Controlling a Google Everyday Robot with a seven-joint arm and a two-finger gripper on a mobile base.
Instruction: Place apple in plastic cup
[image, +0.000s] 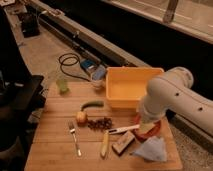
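The apple, small and yellowish with a reddish blush, lies on the wooden table left of centre. The plastic cup, translucent light green, stands upright near the table's far left corner, well apart from the apple. My white arm reaches in from the right. Its gripper hangs over the reddish-brown bowl, far to the right of the apple and the cup. The gripper is mostly hidden by the arm, and I see nothing in it.
A yellow bin stands at the back right, with a clear cup with a blue top beside it. Around the apple lie a green vegetable, a dark cluster, a fork and a yellow stick. A cloth lies front right.
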